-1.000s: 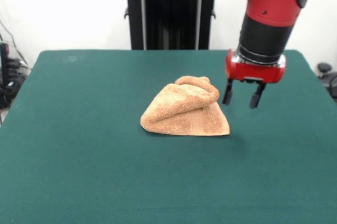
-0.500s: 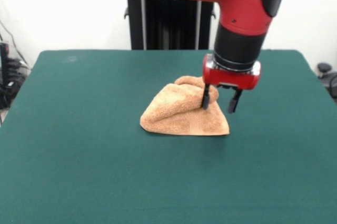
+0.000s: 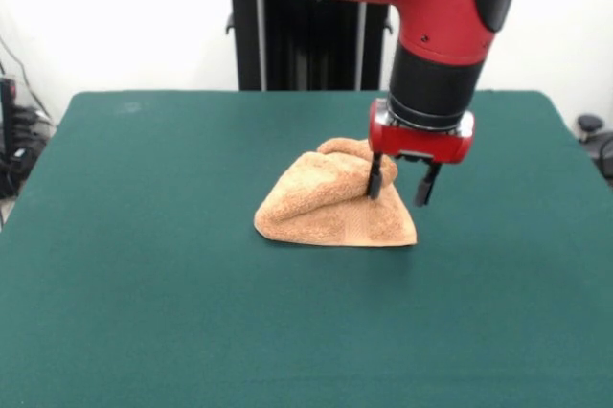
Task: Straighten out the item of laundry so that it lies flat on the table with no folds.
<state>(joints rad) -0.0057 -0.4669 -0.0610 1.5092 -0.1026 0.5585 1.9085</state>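
Note:
The item of laundry [image 3: 326, 205] is an orange-tan towel bunched into a folded mound near the middle of the table [image 3: 144, 264], with a rolled fold on top and a flat flap along its front. My gripper [image 3: 398, 192] hangs open over the mound's right end. One finger [image 3: 374, 179] sits in front of the rolled fold, and the other is just off the towel's right side above the green top. Nothing is held between them.
A black pedestal [image 3: 306, 30] stands behind the table's far edge. Cables and dark equipment [image 3: 14, 140] lie off the left edge, and a dark object [image 3: 594, 135] sits off the right edge.
The arm swung left from beside the towel to over its right end. In the last half second it has barely moved, and the towel keeps its shape.

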